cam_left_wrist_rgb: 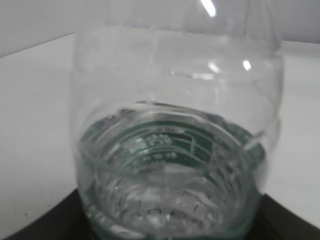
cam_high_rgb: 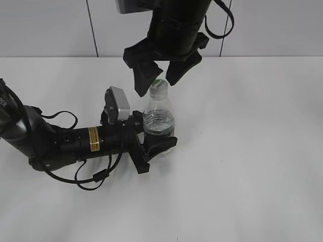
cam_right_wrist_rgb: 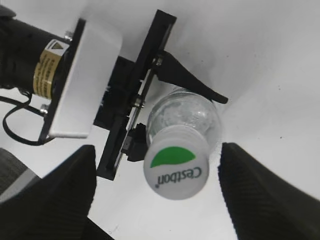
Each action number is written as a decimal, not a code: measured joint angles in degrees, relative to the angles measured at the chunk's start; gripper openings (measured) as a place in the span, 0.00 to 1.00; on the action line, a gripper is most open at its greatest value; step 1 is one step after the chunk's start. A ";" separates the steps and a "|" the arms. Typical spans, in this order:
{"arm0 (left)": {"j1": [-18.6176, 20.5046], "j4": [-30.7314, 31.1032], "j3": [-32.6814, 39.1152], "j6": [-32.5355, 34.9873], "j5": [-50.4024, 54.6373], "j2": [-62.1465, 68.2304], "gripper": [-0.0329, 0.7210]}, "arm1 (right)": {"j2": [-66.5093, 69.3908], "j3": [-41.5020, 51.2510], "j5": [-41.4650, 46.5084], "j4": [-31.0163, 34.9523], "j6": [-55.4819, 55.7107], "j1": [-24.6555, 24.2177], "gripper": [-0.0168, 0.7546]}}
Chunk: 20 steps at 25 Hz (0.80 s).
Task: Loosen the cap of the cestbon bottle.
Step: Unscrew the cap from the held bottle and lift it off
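Note:
The clear cestbon bottle [cam_high_rgb: 159, 118] stands upright on the white table, its green label seen through the water in the left wrist view [cam_left_wrist_rgb: 175, 150]. My left gripper [cam_high_rgb: 157, 145] is shut on its lower body from the left. The white cap [cam_high_rgb: 159, 87] with a green leaf mark sits on the neck; it shows from above in the right wrist view [cam_right_wrist_rgb: 176, 167]. My right gripper [cam_high_rgb: 159, 79] hangs open just above the cap, one finger on each side [cam_right_wrist_rgb: 157, 192], not touching it.
The left arm [cam_high_rgb: 60, 141] lies low across the table's left side with a loose black cable [cam_high_rgb: 91, 179]. A white camera block [cam_high_rgb: 119, 103] sits on its wrist. The table's back edge meets a pale wall [cam_high_rgb: 262, 30].

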 joint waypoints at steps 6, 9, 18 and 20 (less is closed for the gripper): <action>0.00 0.00 0.00 0.00 0.00 0.00 0.59 | 0.00 0.00 0.00 -3.73 9.97 0.00 0.77; 0.00 0.00 0.00 0.00 0.00 0.00 0.59 | 0.00 0.00 0.00 -1.93 12.86 0.00 0.77; 0.00 0.11 0.00 0.00 -0.04 0.00 0.59 | -1.47 0.00 0.00 1.77 14.58 0.07 0.77; 0.00 0.11 0.00 0.00 -0.04 0.00 0.59 | -1.64 0.00 0.00 1.33 14.70 0.07 0.77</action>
